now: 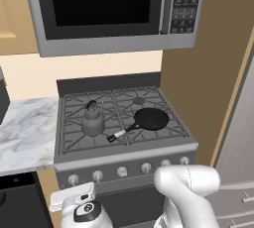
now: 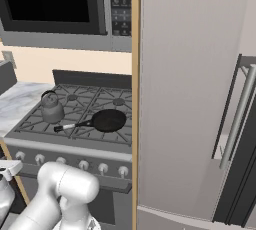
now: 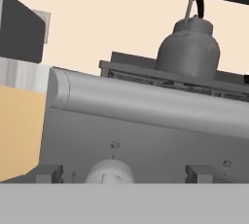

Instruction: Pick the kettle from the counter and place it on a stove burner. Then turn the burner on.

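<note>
- On the front-left grate of the grey gas stove (image 1: 124, 118) stands the small squat dark-grey metal kettle (image 1: 92, 121), upright, with its arched black handle (image 1: 91, 105) rising straight above the lid.
- The kettle's rounded body has no clear long axis; its height runs vertically, and which way the short spout points cannot be told from these pictures.
- Under the kettle lies a grey cast-iron grate with radiating bars; the stove burner (image 1: 139, 101) at the back right shows as a small round dark cap, uncovered.
- Just to the right of the kettle, on the front-right grate, rests a black round frying pan (image 1: 151, 118). Its long handle (image 1: 119, 134) with a pale band near its black tip points forward and left, ending near the kettle's base without clearly touching it.
- The white-and-grey veined marble counter (image 1: 25, 130) adjoins the stove on the left.
- A row of round silver knobs (image 1: 121, 171) lines the stove's front panel, below the kettle and pan.
- A large stainless microwave with a dark door (image 1: 109, 9) hangs above the stove.
- The robot's gripper (image 3: 126, 173) is low, in front of the stove, facing one pale round knob (image 3: 110, 172) that sits between its two dark fingertips (image 3: 47, 173); the jaws are spread apart, holding nothing.
</note>
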